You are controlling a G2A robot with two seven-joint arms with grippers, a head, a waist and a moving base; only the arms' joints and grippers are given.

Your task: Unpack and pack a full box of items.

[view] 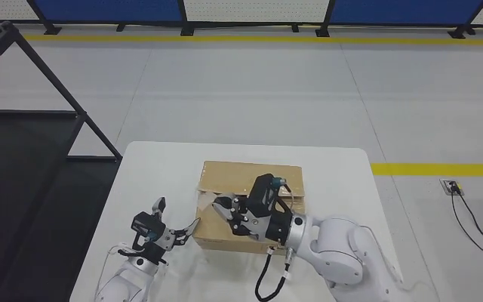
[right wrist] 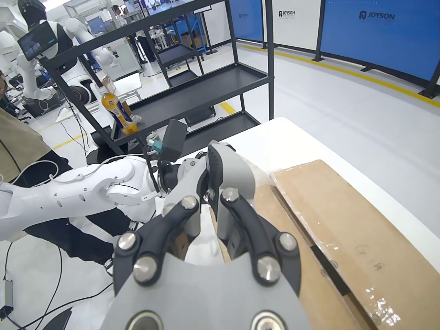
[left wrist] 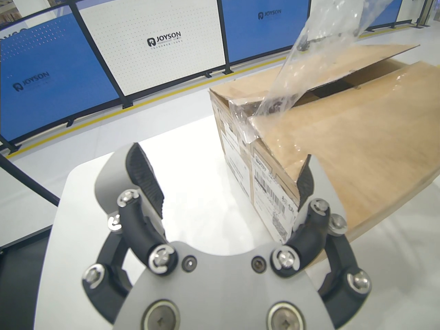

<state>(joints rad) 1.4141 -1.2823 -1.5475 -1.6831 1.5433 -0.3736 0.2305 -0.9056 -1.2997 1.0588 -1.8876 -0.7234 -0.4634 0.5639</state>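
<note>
Box (view: 234, 174) (left wrist: 343, 132) (right wrist: 326, 214) sits on white table (view: 151, 174) (left wrist: 178, 139) (right wrist: 309, 139), mid-table toward the robot's edge, flaps on top. In the left wrist view one flap is lifted a bit with a dark gap along the seam, and there are printed labels on the end face. Clear tape (left wrist: 326, 35) (view: 204, 198) is peeled up off the box's end corner, one end stuck at the top edge, the rest rising as a crinkled strip above the box. Right gripper (view: 225, 208) (right wrist: 206, 159) is over the box's top near that end, fingers closed together, pinching the tape. Left gripper (view: 176, 217) (left wrist: 223, 159) is low over the table just beside the box's labelled end, jaws spread wide, nothing in them; one fingertip (left wrist: 306, 176) is close by the box's near corner, cannot tell if touching. The left arm shows past the right gripper in the right wrist view. Black shelf rack (view: 45, 128) (right wrist: 220, 84) stands off the table's left side, with a yellow bottle (right wrist: 118, 113) on a shelf. Blue and white panels (view: 106, 9) (left wrist: 144, 42) fence the far floor, with a yellow line (view: 226, 38) in front of them.
</note>
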